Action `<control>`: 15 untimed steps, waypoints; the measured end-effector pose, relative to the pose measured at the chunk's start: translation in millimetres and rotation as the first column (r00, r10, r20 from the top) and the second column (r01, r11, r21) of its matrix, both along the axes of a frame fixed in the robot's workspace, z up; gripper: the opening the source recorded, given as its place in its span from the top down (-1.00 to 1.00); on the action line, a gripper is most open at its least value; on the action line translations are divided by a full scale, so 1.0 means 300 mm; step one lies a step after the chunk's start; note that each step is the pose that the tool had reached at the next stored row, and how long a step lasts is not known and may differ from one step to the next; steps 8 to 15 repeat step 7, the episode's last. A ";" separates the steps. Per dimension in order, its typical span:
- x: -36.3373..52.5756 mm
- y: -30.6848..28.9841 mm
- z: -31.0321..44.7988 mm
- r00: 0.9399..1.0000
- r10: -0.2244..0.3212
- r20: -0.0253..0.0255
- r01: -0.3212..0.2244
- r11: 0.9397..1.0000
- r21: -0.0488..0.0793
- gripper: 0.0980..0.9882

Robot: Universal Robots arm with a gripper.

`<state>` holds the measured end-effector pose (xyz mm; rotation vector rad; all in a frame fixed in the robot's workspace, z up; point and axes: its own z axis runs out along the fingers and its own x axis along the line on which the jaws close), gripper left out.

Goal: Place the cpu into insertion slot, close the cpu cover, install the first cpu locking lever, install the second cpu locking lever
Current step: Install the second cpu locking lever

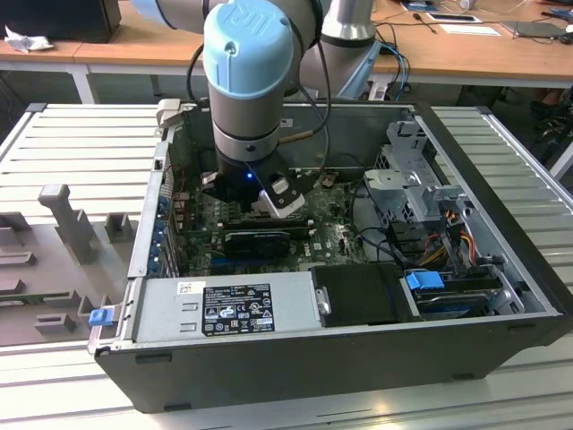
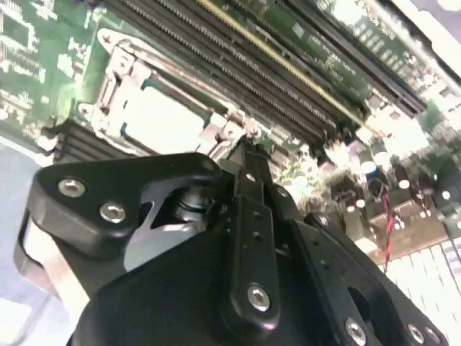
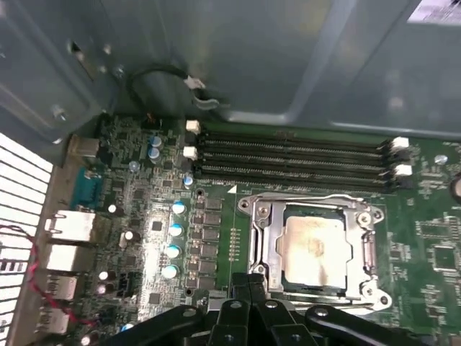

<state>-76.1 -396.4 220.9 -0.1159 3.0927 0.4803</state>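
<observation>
The cpu [image 3: 315, 244] lies flat in the insertion slot [image 3: 369, 249] on the green motherboard, its pale metal top showing through the window of the cpu cover [image 3: 263, 238]. The cover lies down flat over the chip. A thin metal lever [image 3: 310, 196] runs along the socket edge beside the memory slots. My gripper [image 3: 249, 282] hangs just above the board at the socket's near edge, its black fingers pressed together, and I see nothing between them. In the second wrist view the gripper [image 2: 243, 150] points at the corner of the cover [image 2: 108, 86] around the cpu [image 2: 162, 119]. The arm's wrist [image 1: 251, 170] reaches down into the open case.
Long black memory slots [image 3: 288, 155] run beside the socket. A black expansion card [image 1: 260, 240] sits below the wrist in the exterior view. The power supply [image 1: 228, 309] and the drive cage [image 1: 421, 193] fill the case's near and right sides. The grey case wall [image 3: 252, 58] stands behind the board.
</observation>
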 end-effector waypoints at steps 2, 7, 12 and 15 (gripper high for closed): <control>0.000 0.000 0.021 1.000 0.000 0.000 0.000 1.000 0.000 0.98; 0.000 0.000 0.038 1.000 0.000 0.000 0.000 1.000 0.000 0.98; 0.000 0.000 0.038 1.000 0.000 0.000 0.000 1.000 0.000 0.98; 0.000 0.000 0.038 1.000 0.000 0.000 0.000 1.000 0.000 0.98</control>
